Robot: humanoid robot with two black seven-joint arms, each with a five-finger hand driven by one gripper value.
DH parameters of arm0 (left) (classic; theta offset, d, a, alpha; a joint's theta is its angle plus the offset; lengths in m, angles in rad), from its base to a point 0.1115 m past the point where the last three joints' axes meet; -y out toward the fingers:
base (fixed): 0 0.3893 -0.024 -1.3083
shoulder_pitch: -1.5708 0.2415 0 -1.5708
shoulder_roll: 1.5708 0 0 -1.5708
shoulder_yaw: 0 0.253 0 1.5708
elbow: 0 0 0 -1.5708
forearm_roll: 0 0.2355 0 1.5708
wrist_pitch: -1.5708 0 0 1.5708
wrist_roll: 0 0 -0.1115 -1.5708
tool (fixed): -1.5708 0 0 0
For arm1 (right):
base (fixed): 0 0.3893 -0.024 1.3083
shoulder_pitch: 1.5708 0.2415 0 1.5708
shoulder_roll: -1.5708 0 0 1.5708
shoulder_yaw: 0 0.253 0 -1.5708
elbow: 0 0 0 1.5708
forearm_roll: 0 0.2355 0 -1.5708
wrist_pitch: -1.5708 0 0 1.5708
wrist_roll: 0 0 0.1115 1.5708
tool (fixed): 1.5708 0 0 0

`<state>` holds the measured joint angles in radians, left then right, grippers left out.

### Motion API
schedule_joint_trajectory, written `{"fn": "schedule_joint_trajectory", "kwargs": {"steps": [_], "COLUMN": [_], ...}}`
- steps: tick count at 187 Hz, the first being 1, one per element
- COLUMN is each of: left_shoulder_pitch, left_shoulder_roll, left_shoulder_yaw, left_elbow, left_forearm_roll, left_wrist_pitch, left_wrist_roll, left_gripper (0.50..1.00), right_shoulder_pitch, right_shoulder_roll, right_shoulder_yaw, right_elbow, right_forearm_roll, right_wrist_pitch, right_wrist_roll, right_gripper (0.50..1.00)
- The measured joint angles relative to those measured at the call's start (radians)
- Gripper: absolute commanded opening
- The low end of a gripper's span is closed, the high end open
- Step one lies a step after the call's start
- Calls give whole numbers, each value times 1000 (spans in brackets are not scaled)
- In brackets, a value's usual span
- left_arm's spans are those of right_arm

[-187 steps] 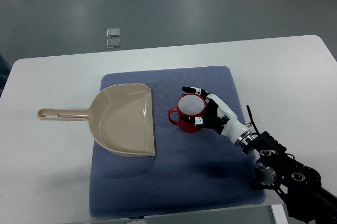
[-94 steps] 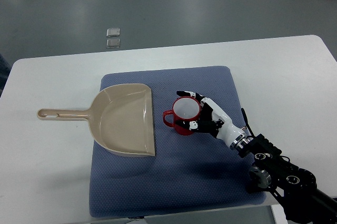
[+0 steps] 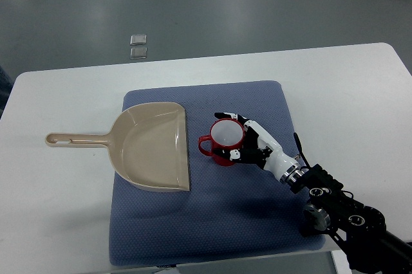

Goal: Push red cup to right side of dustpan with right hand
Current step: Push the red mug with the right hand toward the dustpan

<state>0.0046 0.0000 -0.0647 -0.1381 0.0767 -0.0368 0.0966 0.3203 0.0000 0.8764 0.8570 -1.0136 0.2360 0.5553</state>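
A red cup (image 3: 223, 140) with a white inside stands upright on the blue mat (image 3: 212, 222), its handle pointing left toward the dustpan. The beige dustpan (image 3: 151, 146) lies on the mat's left part, its wide mouth facing right and its handle reaching left onto the table. A narrow gap separates cup and dustpan edge. My right hand (image 3: 244, 142) comes in from the lower right and presses against the cup's right side, fingers curved around its far and near walls. The left arm is out of view.
The white table (image 3: 58, 190) carries the mat. Two small clear squares (image 3: 138, 45) lie on the grey floor beyond the table's far edge. The mat's right and near parts are bare.
The right hand has pushed the cup leftward across the mat, slightly narrowing the gap to the dustpan. In the last half second the motion is slight.
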Motion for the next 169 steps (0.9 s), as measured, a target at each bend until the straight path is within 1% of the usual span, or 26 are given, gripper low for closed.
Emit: {"fn": "schedule_joint_trajectory", "kwargs": {"steps": [169], "left_shoulder_pitch": [0], "left_shoulder_roll": [0], "left_shoulder_yaw": [0], "left_elbow": [0], "left_forearm_roll": [0], "left_wrist_pitch": [0], "left_wrist_roll": [0], "left_gripper": [1000], "right_shoulder_pitch": [30], "right_shoulder_roll": [0], "right_shoulder_yaw": [-85], "right_elbow": [2], "right_forearm_roll": [-2], "right_wrist_pitch": [-2], "right_wrist_roll": [0], "right_gripper": [913]}}
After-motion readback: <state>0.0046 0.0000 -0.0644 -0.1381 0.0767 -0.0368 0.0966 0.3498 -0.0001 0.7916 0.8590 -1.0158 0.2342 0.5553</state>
